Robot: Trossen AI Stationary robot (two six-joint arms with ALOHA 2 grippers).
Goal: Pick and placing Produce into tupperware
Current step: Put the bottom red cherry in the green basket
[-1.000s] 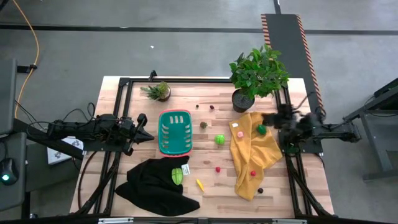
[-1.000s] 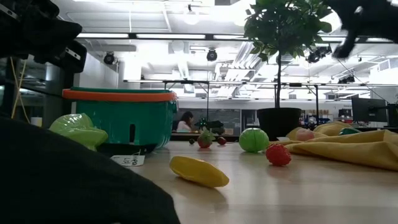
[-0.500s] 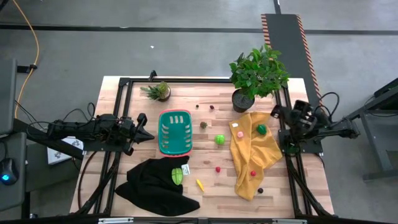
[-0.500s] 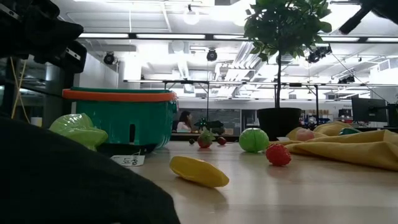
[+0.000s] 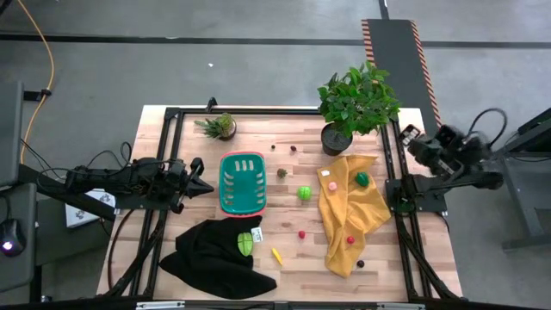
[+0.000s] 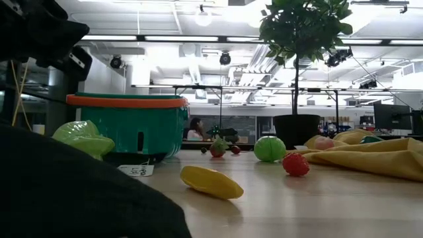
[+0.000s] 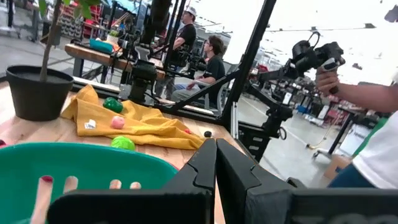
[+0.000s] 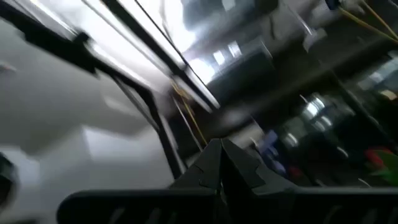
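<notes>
Table's right edge: right tool [image 5: 411,138] now inside.

On the wooden bench [image 5: 284,258] a teal basket with a red-pink rim [image 5: 242,182] stands just beside the left claw [image 5: 204,187], whose fingers are pressed together. A yellow cloth [image 5: 349,215] carries green, pink and red toy produce; a green ball [image 5: 304,193] lies between basket and cloth. A black cloth [image 5: 211,254] bears a yellow-green piece [image 5: 245,243]. The right claw [image 5: 406,133] sits inside the bench's right edge, fingers together, near a large potted plant [image 5: 355,103].
</notes>
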